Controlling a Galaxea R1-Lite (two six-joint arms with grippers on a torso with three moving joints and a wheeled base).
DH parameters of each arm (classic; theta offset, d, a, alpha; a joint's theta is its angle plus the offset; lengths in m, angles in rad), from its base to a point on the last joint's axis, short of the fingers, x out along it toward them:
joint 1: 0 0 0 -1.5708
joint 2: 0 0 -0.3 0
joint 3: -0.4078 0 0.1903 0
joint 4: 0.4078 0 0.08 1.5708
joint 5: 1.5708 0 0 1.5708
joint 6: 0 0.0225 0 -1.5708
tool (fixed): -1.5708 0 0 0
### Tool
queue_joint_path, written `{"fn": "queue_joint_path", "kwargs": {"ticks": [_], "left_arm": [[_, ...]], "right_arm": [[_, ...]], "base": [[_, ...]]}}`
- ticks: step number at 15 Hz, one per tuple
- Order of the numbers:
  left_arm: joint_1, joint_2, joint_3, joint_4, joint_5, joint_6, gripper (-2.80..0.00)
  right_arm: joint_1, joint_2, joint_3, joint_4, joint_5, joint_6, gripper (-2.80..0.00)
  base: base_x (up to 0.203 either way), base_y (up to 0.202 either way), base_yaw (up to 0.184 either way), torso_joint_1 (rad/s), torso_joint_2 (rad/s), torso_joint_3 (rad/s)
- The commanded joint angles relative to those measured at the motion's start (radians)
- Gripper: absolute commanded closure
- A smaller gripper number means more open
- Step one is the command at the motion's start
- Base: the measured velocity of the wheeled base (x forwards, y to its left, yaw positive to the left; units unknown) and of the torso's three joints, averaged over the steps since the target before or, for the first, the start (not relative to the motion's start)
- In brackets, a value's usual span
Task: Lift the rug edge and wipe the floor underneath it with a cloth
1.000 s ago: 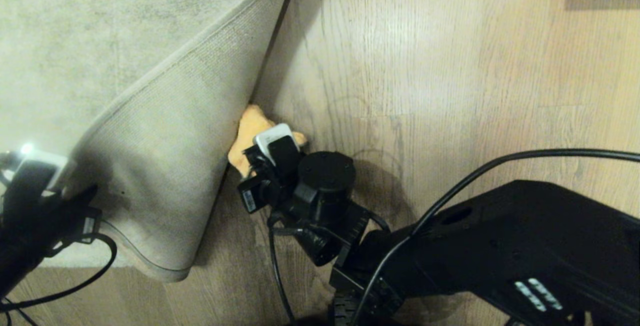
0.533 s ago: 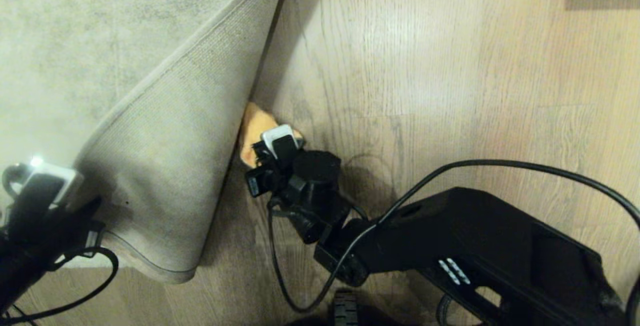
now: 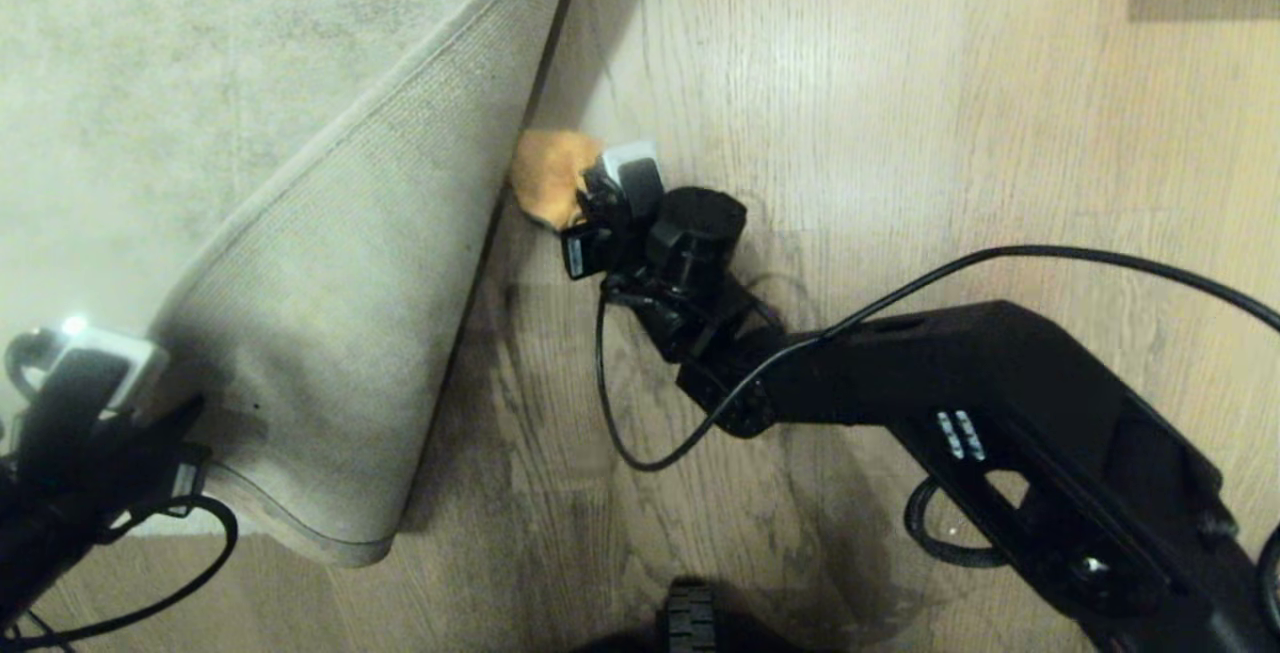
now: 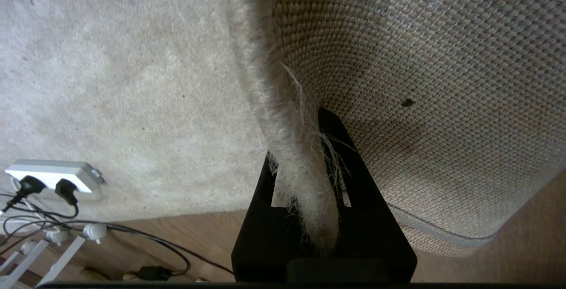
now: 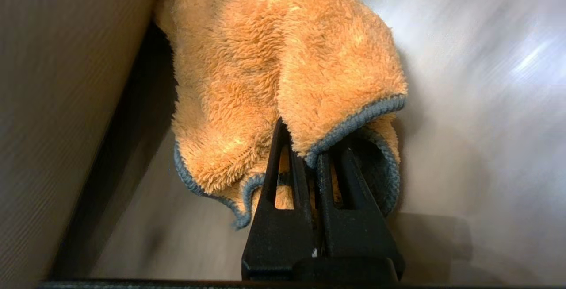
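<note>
Pinching rug edge (image 4: 305, 183) up, left gripper (image 4: 309, 165) fingers clamped; right gripper (image 5: 305, 147) fingers grip cloth (image 5: 283, 72) on floor (image 3: 900, 133) beside raised fold.

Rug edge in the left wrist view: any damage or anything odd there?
Yes. Where the left gripper clamps the rug edge, loose fibres fray out of the border. A small dark speck sits on the woven underside. Nothing else stands out.

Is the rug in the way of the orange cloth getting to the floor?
No. The left gripper pinches the rug edge and holds it up, so the floor beneath shows. The right gripper presses the cloth down beside the fold.
</note>
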Motion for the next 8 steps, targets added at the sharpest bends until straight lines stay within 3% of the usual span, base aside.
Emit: {"fn": "queue_joint_path", "kwargs": {"ticks": [1, 8], "left_arm": [[0.000, 0.003, 0.007, -0.010, 0.000, 0.002, 0.00], [0.000, 0.000, 0.015, -0.015, -0.002, 0.002, 0.00]], "right_arm": [[-0.027, -0.068, -0.033, 0.036, -0.009, -0.013, 0.00], [-0.009, -0.238, 0.030, 0.084, -0.016, -0.043, 0.00]], "base": [[0.000, 0.000, 0.000, 0.000, 0.00, 0.000], [0.000, 0.000, 0.000, 0.000, 0.00, 0.000]]}}
